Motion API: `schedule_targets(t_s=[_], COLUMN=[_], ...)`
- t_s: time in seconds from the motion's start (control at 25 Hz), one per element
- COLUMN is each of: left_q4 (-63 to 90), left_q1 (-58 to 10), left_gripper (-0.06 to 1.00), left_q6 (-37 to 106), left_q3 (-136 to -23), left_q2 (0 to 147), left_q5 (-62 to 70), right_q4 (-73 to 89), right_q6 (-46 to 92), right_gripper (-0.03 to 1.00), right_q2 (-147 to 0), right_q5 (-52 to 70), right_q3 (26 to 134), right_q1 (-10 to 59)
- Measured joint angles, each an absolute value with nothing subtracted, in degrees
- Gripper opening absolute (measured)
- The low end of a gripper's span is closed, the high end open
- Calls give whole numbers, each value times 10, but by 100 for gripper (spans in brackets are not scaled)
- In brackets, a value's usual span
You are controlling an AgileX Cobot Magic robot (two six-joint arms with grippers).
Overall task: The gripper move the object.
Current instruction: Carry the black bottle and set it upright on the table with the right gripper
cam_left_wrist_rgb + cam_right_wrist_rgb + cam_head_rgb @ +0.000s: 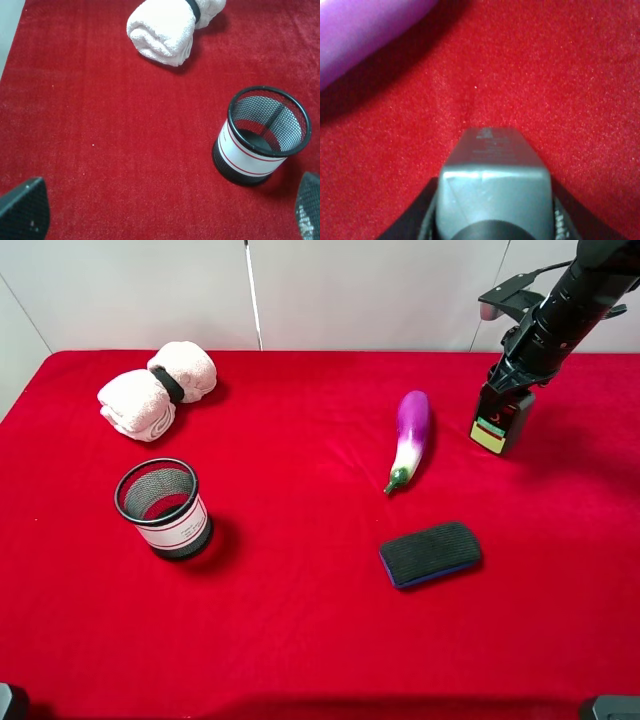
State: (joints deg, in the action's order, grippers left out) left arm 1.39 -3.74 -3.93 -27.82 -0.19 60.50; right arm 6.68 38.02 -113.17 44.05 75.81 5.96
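Observation:
The object, a small dark pump bottle (500, 423) with a red, green and cream label, stands upright at the back right of the red cloth. My right gripper (511, 383) comes down on it from above and is shut on its top. In the right wrist view the bottle (492, 185) fills the space between the dark fingers (422, 215). I cannot tell whether its base touches the cloth. My left gripper (167, 200) is open and empty, its mesh-textured fingertips (25, 210) wide apart near the mesh cup.
A purple eggplant (410, 435) lies just left of the bottle and shows in the right wrist view (365, 30). A black eraser pad (431, 553) lies in front of it. A black mesh cup (165, 508) (262, 135) and rolled white towels (158, 388) (170, 25) are on the left.

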Motion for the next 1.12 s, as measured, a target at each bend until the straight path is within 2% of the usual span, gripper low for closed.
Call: schedule_targets(t_s=[0.2, 0.48, 0.68, 1.12], left_q4=[14, 14, 14, 14], left_q1=[-37, -37, -37, -37], left_gripper=[98, 98, 98, 98], left_q6=[-39, -39, -39, -39], left_q3=[-278, -278, -278, -278], left_q2=[-2, -2, -2, -2], left_q5=[605, 605, 605, 605], right_q4=[67, 65, 57, 46], right_q6=[380, 354, 349, 305], right_gripper=[38, 66, 69, 69], right_q2=[-1132, -1132, -1121, -1044], right_q5=[445, 445, 446, 503], right_q3=[758, 758, 758, 758], right_q1=[60, 60, 60, 60])
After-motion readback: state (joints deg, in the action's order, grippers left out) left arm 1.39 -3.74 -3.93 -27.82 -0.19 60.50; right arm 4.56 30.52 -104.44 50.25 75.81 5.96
